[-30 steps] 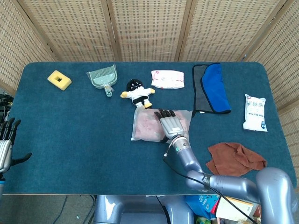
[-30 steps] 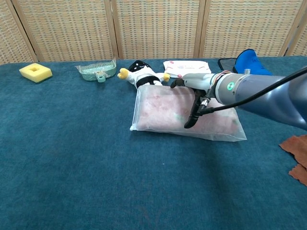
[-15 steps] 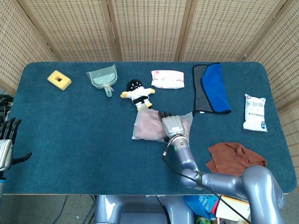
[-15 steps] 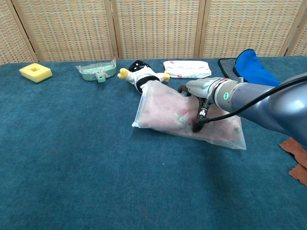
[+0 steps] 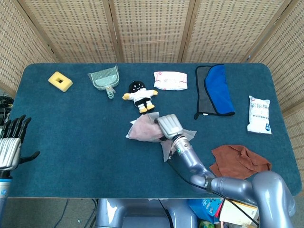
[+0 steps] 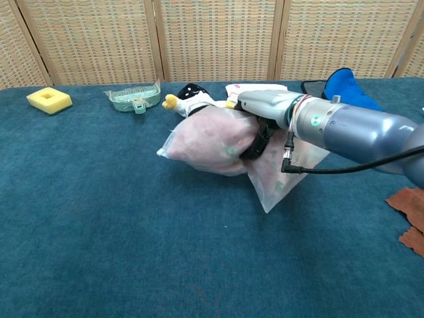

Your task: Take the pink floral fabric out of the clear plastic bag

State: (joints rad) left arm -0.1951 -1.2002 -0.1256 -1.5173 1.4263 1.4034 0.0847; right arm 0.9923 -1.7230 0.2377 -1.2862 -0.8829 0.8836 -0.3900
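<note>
A clear plastic bag [image 5: 143, 129] [image 6: 209, 140] with the pink floral fabric [image 6: 199, 136] inside hangs lifted off the blue table near its middle. My right hand [image 5: 169, 126] [image 6: 262, 114] grips the bag around its middle, fingers wrapped under it. The bag's loose open end [image 6: 281, 172] droops below the hand toward the table. My left hand [image 5: 11, 144] is open at the table's left edge, far from the bag, and shows only in the head view.
A black and white plush doll [image 5: 139, 94] lies just behind the bag. Further back are a green dustpan [image 5: 104, 80], a yellow sponge [image 5: 60, 80], a pink pouch [image 5: 170, 80] and a blue cloth [image 5: 216, 89]. A brown rag [image 5: 240, 160] and a white packet [image 5: 259, 114] lie to the right.
My right hand closed on the bag and lifted it off the table, carrying it up and leftward; the bag's end now dangles. The left hand shifted slightly sideways.
</note>
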